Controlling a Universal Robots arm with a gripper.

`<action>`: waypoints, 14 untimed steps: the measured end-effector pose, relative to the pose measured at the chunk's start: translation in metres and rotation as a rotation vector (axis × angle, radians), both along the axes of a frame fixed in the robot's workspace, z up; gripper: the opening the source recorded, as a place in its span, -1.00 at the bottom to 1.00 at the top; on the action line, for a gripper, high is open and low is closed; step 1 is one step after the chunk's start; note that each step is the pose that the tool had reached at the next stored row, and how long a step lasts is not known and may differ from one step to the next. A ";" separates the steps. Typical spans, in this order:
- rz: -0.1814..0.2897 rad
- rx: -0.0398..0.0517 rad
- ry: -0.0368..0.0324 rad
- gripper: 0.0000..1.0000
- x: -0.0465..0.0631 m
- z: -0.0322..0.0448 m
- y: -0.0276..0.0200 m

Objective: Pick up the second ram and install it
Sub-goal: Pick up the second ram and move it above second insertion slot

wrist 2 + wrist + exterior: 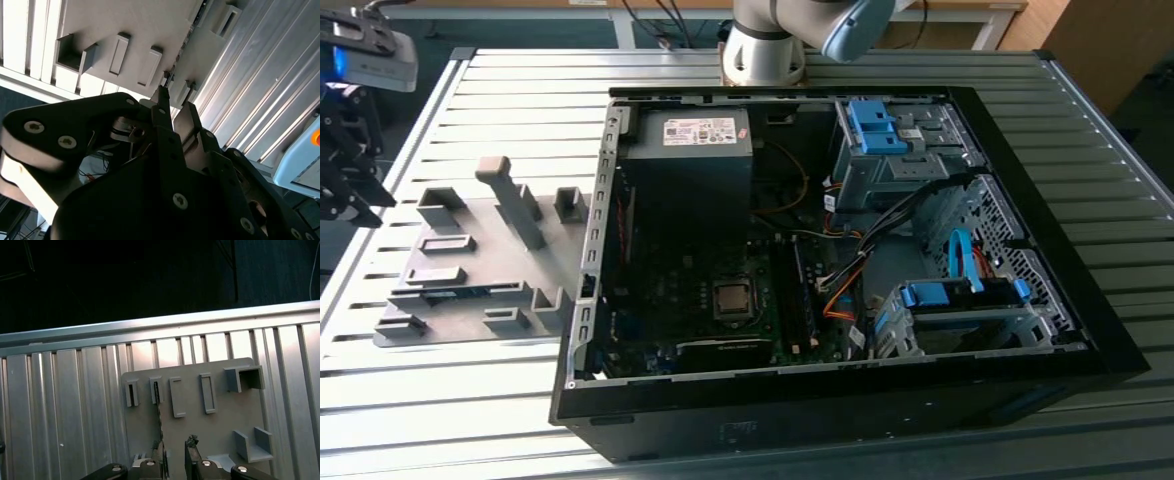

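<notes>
In the exterior view, the black claw (350, 180) hangs at the exterior view's left edge, over the border of the ribbed, silver metal table (520, 70). How far it stands open cannot be told from here. Just beside and below it lies a flat grey plastic holder plate (480, 225) with raised blocks and slots. The second ram (460, 291), a long, thin, dark green-black circuit-board strip, sits on edge in one of those slots, near the claw but clear of it. Well apart from the claw, on the far side of the holder plate, stands a large black open computer case (1067, 330). The arm's pale grey base (767, 45) is behind the case.

In the second wrist view, the claw (174, 107) points at the holder plate (130, 20). Its two dark fingers (161, 102) are a little apart with nothing between them. The second ram (187, 37) appears as a thin dark edge running away from the fingertips across the plate.

In the first wrist view, the claw (174, 445) is slightly parted and empty. The second ram (159, 415) stands upright in its slot directly ahead, its near end in line with one fingertip; whether they touch I cannot tell. The holder plate (220, 430) rests on the table (65, 405).
</notes>
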State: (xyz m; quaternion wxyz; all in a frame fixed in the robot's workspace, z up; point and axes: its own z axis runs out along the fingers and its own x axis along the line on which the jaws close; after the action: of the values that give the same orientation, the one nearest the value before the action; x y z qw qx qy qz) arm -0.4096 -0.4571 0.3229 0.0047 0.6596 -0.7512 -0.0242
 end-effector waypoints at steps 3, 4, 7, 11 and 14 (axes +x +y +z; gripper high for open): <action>0.000 0.0000 0.0001 -0.37 0.000 -0.0064 -0.0010; 0.000 0.0000 0.0001 -0.37 0.000 -0.0081 -0.0015; 0.000 -0.0001 0.0001 -0.37 0.000 -0.0125 -0.0034; 0.000 -0.0001 0.0001 -0.37 0.000 -0.0127 -0.0036; 0.000 0.0001 -0.0002 -0.35 0.000 -0.0135 -0.0036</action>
State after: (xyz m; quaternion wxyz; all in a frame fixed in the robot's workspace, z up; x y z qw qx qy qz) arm -0.4096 -0.4607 0.3094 0.0046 0.6597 -0.7511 -0.0242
